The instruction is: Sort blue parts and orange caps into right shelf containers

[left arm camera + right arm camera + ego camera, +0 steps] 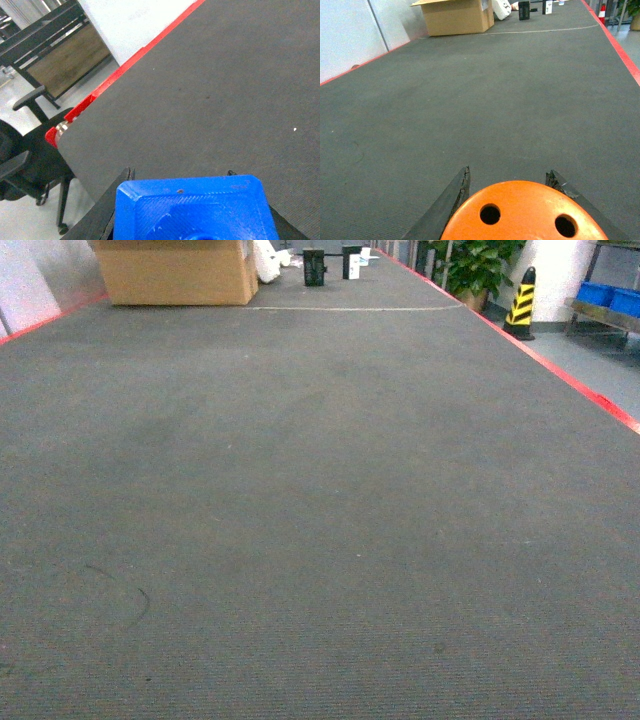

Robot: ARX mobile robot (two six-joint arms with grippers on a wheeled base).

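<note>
In the left wrist view, my left gripper (180,175) is shut on a blue part (195,210), a round-cornered blue plastic block that fills the space between the two black fingers. My right gripper (508,172) is shut on an orange cap (520,210); its flat top with round holes faces the right wrist camera. Both are held above grey carpet. Neither gripper shows in the head view. The right shelf containers (610,295), bright blue crates on a metal rack, appear far off at the top right.
Grey carpet (320,520) with a red border (560,370) stretches ahead. At its far end stand a cardboard box (175,270) and small black boxes (314,267). A yellow-and-black cone (521,302) and a plant (480,265) stand near the rack. A black office chair (25,160) stands off the carpet's left edge.
</note>
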